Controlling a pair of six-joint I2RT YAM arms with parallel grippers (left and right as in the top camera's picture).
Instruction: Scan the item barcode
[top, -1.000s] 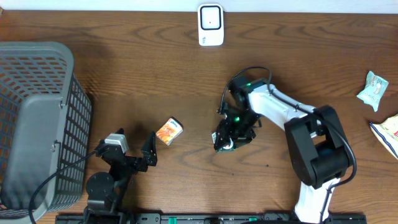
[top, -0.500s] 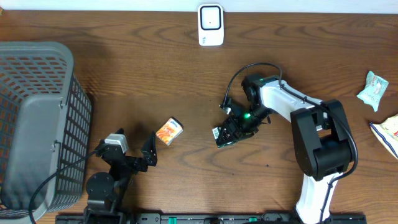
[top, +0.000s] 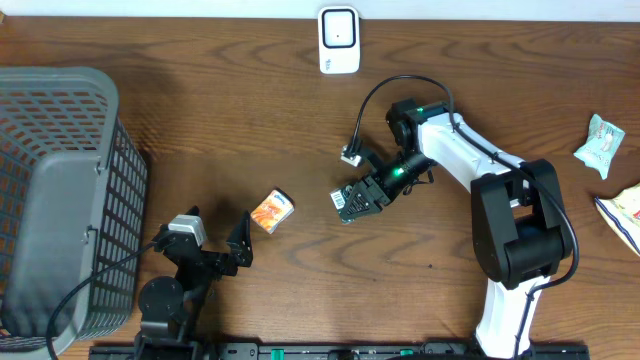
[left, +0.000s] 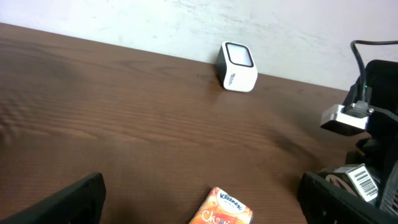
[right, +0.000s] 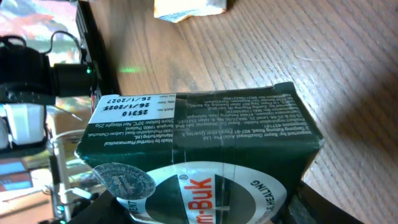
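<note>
The right gripper (top: 351, 200) pinches a dark green box (right: 199, 149) between its fingers, with the barcode end poking out past the fingertips. The white scanner (top: 339, 40) stands well beyond them at the far edge of the wooden table (top: 200, 120). The left gripper (top: 220, 226) has its fingers spread wide. An orange tissue pack (top: 271, 211) lies just ahead of that gap, untouched.

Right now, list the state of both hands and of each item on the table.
Right hand: shut on the green box.
Green box: held, barcode label facing left.
Left hand: open, empty.
Kleenex pack: lying loose on the table before the left hand.
Scanner: upright at the far edge, untouched.
Basket: at the left edge, untouched.
</note>
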